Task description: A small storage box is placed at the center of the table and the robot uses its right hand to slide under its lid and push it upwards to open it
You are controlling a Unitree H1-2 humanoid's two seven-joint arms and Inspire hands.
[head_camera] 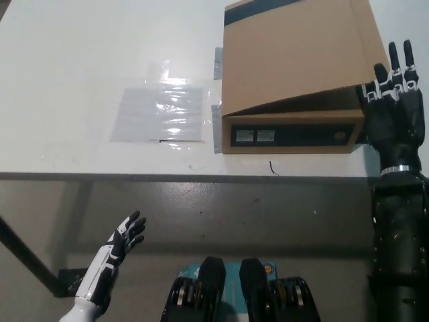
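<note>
My right hand [392, 111], fingers apart, presses under the lid [295, 57] at the box [291, 134]'s right corner, levering it upward; my left hand [110, 258] idles open below the table [80, 60].

This looks like a robot test room or lab rather than a home. A plain white worktop [80, 80] stands on a dark metal leg [23, 258] over a bare grey floor [255, 221], and a clear plastic sheet [161, 113] is taped flat on the worktop. Grey tape strips [218, 129] lie on the surface at the left side of a brown cardboard box [295, 74], as if marking a set position, and nothing homely or decorative shows anywhere.
</note>
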